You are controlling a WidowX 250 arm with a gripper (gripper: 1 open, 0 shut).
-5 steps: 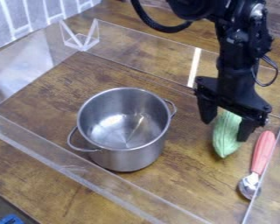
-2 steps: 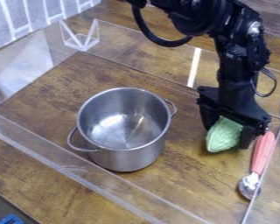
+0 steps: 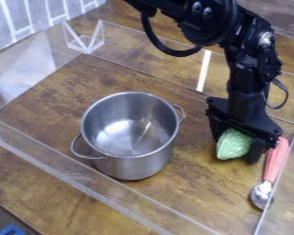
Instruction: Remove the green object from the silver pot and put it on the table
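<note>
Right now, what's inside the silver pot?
The silver pot looks empty: only its shiny bare bottom and reflections show. The near wall hides a strip of the floor. The green object is outside it, on the table, between the open fingers.

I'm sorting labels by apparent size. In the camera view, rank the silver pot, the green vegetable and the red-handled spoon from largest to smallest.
1. silver pot, clearly largest.
2. red-handled spoon.
3. green vegetable, though the claw hides part of it, so its place against the spoon is unsure.
</note>
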